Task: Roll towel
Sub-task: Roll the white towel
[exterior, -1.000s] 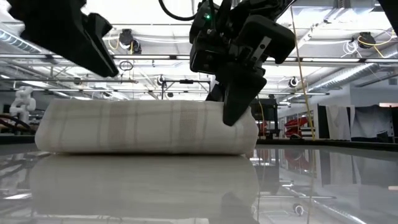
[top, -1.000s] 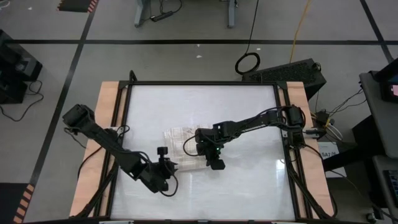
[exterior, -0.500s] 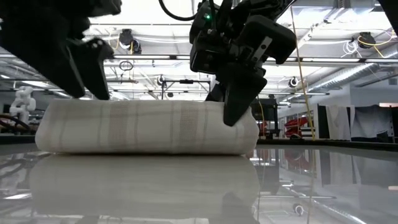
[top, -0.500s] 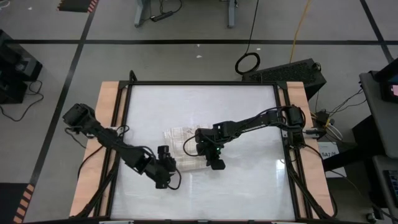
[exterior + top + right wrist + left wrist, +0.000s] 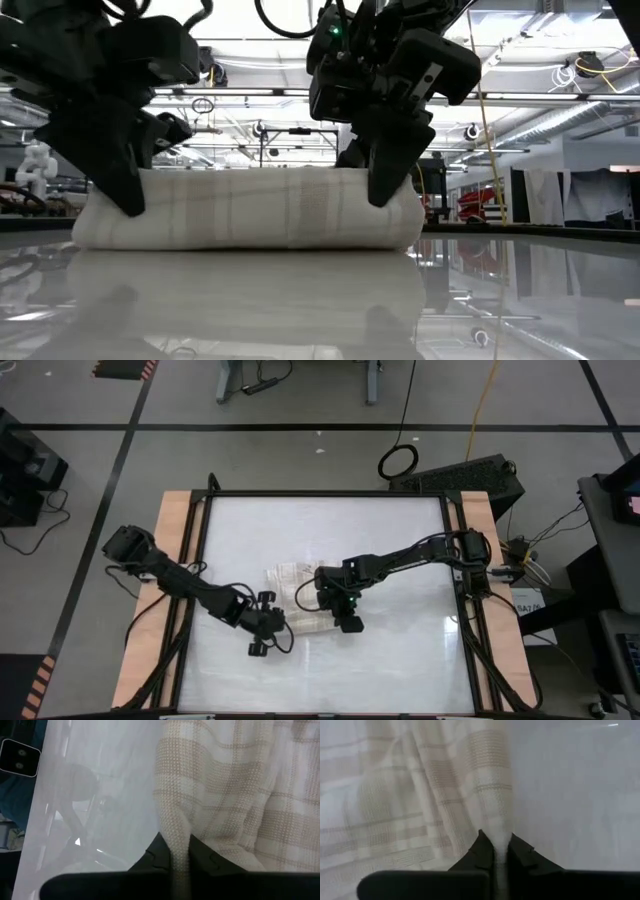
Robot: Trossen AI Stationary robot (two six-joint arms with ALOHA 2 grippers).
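Left gripper (image 5: 268, 622) pinches a fold of the towel (image 5: 297, 600) at its lower-left end, just below centre of the high view; the left wrist view shows a ridge of cloth (image 5: 492, 810) squeezed between the two dark fingers (image 5: 480, 855). Right gripper (image 5: 345, 622) clamps the towel's other end the same way, cloth pinched between its fingers (image 5: 159, 852) in the right wrist view. The towel is cream with beige-brown plaid checks, waffle-textured up close. Seen from above it's a small crumpled patch on the table (image 5: 400, 540); the low view instead shows a thick, rounded bundle (image 5: 260, 205) lying flat between both grippers. No readable labels anywhere.
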